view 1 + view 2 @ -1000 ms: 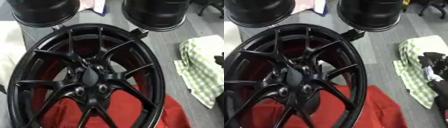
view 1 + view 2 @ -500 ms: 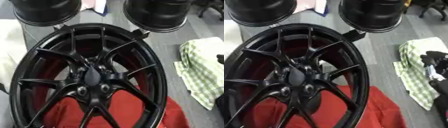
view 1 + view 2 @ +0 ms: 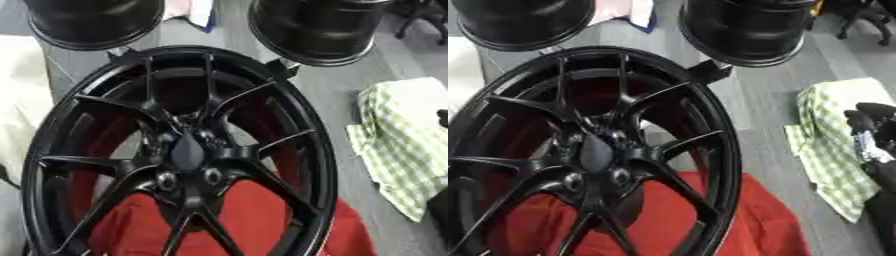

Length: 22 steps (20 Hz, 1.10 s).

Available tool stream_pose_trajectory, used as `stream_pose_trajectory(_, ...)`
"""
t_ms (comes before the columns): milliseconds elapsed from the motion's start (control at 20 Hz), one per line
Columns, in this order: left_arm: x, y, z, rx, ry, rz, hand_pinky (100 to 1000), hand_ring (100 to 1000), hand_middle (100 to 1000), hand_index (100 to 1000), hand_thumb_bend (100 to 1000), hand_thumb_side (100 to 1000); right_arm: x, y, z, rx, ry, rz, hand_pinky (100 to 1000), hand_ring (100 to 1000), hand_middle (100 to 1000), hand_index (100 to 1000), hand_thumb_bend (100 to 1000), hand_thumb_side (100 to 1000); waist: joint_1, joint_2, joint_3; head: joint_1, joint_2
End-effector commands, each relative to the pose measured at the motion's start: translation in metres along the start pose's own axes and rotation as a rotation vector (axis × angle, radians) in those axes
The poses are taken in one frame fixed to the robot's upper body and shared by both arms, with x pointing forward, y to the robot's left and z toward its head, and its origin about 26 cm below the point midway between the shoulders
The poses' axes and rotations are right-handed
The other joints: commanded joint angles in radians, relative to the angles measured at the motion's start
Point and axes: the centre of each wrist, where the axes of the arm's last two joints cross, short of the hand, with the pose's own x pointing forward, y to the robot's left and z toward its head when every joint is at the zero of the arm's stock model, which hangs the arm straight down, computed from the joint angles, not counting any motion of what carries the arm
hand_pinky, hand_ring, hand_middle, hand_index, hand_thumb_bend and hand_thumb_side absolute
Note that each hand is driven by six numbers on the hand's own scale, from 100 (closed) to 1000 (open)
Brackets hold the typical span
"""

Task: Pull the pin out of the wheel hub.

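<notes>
The wheel hub (image 3: 184, 150) is showing glossy black metal, lying on red cloth (image 3: 254, 215); a checked green cloth (image 3: 402, 145) is looking soft.

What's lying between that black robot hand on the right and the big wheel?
A green checked cloth on bare grey floor lies between the right hand and the wheel, clearest in the right eye view.
</notes>
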Motion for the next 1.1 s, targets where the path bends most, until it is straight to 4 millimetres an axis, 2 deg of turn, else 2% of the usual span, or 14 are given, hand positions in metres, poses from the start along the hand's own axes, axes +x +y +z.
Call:
stream_pose_trajectory(50, 0.005, 0.016, 0.001, 0.023, -0.026, -0.029, 892, 771, 836, 924, 275, 867, 0.007, -0.003, -0.004, 0.001, -0.028, 0.008, 844, 777, 544, 705, 100, 267, 0.003, -0.017, 0.0, 0.002, -0.011)
stream_pose_trajectory(250, 0.006, 0.017, 0.001, 0.047, -0.027, -0.007, 882, 748, 812, 898, 197, 866, 0.007, -0.003, -0.004, -0.001, -0.028, 0.01, 844, 776, 544, 705, 100, 266, 0.003, -0.019, 0.002, 0.0, -0.011)
stream_pose_trajectory(300, 0.006, 0.017, 0.001, 0.058, -0.029, 0.004, 872, 728, 789, 873, 125, 847, 0.008, -0.003, -0.004, -0.001, -0.028, 0.01, 844, 776, 544, 705, 100, 266, 0.003, -0.019, 0.002, -0.001, -0.011)
stream_pose_trajectory(400, 0.012, 0.019, 0.001, 0.124, -0.041, 0.054, 834, 639, 713, 793, 100, 760, 0.008, -0.003, -0.004, -0.002, -0.03, 0.011, 844, 776, 544, 705, 100, 264, 0.003, -0.021, 0.002, -0.005, -0.01)
stream_pose_trajectory(500, 0.027, 0.018, 0.003, 0.229, -0.1, 0.155, 810, 588, 666, 739, 100, 753, 0.008, -0.004, -0.004, -0.002, -0.033, 0.01, 843, 776, 544, 705, 100, 263, 0.002, -0.022, 0.003, -0.006, -0.01)
stream_pose_trajectory(600, 0.052, 0.013, 0.007, 0.355, -0.216, 0.318, 801, 576, 655, 725, 100, 744, 0.008, -0.004, -0.005, -0.002, -0.037, 0.009, 843, 776, 544, 704, 100, 261, 0.0, -0.022, 0.004, -0.005, -0.011)
stream_pose_trajectory(700, 0.079, 0.003, 0.015, 0.451, -0.334, 0.49, 795, 577, 651, 729, 100, 740, 0.008, -0.004, -0.005, -0.001, -0.044, 0.006, 843, 775, 544, 704, 100, 258, -0.002, -0.022, 0.004, -0.001, -0.011)
stream_pose_trajectory(800, 0.104, -0.01, 0.025, 0.485, -0.435, 0.612, 809, 606, 687, 776, 100, 750, 0.009, -0.003, -0.007, 0.001, -0.052, 0.0, 842, 775, 543, 704, 100, 256, -0.003, -0.023, 0.002, 0.003, -0.012)
stream_pose_trajectory(900, 0.115, -0.022, 0.027, 0.483, -0.515, 0.637, 811, 615, 694, 796, 100, 740, 0.01, -0.002, -0.008, 0.004, -0.059, -0.006, 842, 774, 543, 703, 100, 254, -0.007, -0.024, 0.0, 0.005, -0.013)
stream_pose_trajectory(1100, 0.121, -0.045, 0.026, 0.535, -0.569, 0.71, 808, 618, 691, 791, 100, 740, 0.012, -0.001, -0.013, 0.006, -0.077, -0.026, 841, 773, 542, 702, 100, 249, -0.014, -0.025, -0.004, 0.015, -0.012)
